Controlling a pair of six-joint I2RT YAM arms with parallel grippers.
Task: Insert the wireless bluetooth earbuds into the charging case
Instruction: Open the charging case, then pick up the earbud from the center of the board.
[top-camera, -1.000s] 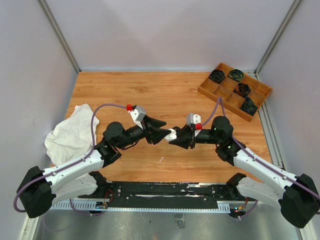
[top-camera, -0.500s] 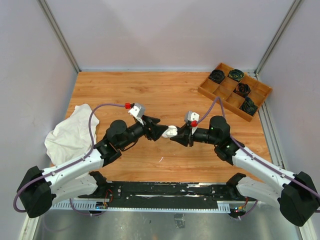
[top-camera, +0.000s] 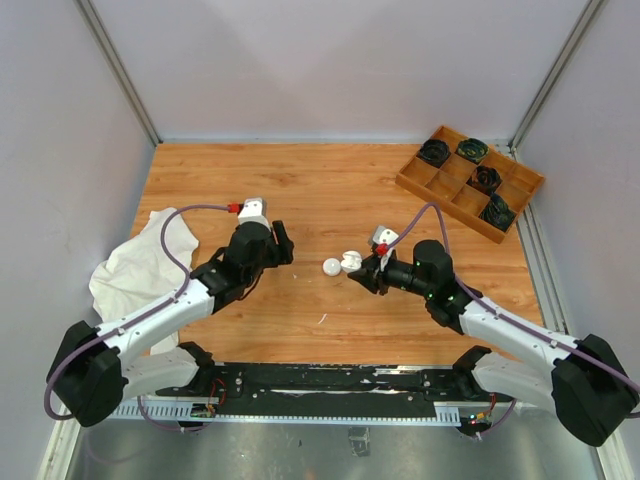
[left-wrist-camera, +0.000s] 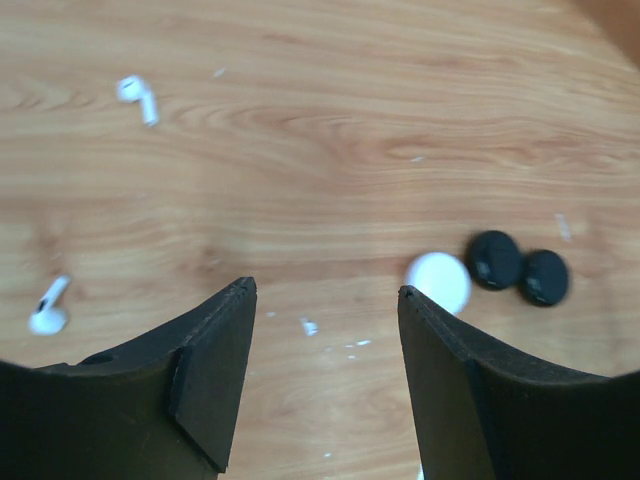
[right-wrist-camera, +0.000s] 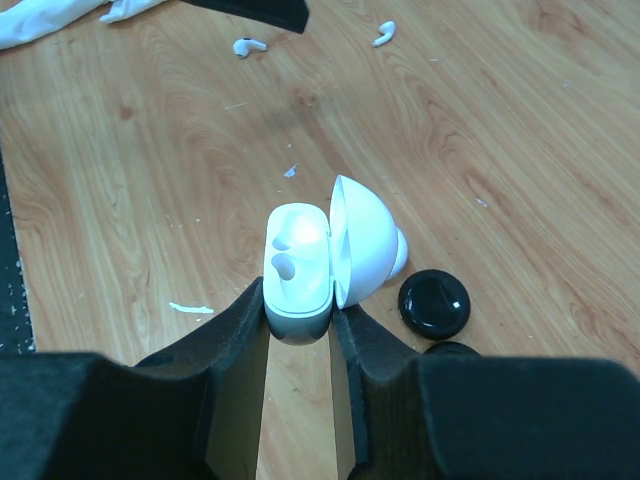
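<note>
The right gripper (right-wrist-camera: 298, 300) is clamping the open white charging case (right-wrist-camera: 297, 265), apparently empty, while the left gripper (left-wrist-camera: 325, 300) is hovering parted and empty-handed. Two white earbuds (left-wrist-camera: 138, 98) are lying loose on the table (left-wrist-camera: 400, 120).

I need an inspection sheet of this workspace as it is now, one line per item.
Surface: wooden table, small white specks.
Job's things: open white charging case, no earbud seen inside; two white earbuds loose on the table.
Clutter: white puck, two black pucks, white cloth, wooden tray holding black items.
Tools: left tool open, empty; right tool shut on the charging case.
Cables: purple cable along each arm.
Surroundings: grey walls.
</note>
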